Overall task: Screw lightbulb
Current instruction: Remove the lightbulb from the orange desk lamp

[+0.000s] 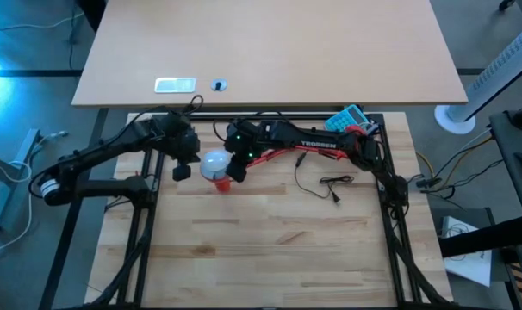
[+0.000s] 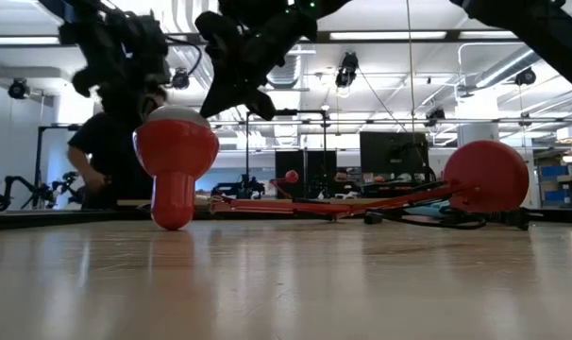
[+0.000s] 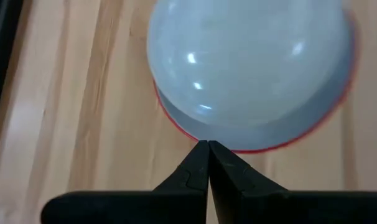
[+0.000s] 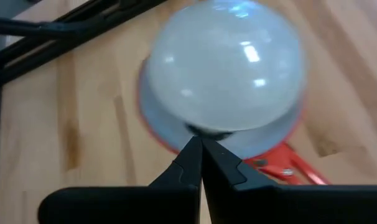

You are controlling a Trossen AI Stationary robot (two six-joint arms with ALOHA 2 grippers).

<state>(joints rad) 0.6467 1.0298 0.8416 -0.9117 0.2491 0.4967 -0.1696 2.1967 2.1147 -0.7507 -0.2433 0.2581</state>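
- High view: the lightbulb [image 1: 214, 161] sits in the lamp shade [image 1: 221, 181], between the left gripper [image 1: 183, 169] and the right gripper [image 1: 237, 170]; a bump from either might tip the lamp.
- Low view: both arms reach down over the shade.
- Left wrist view: its fingers [image 3: 198, 165] are pressed together, empty.
- Right wrist view: its fingers [image 4: 191, 155] are likewise closed, just beside the dome.

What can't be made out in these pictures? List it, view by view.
- Base of the bulb: hidden inside the shade in every view, so how far it is screwed in is unknown.
- Contact: the wrist views show the shut left gripper and shut right gripper at the bulb; touching cannot be told.
- Person, low view: partly covered by the shade.
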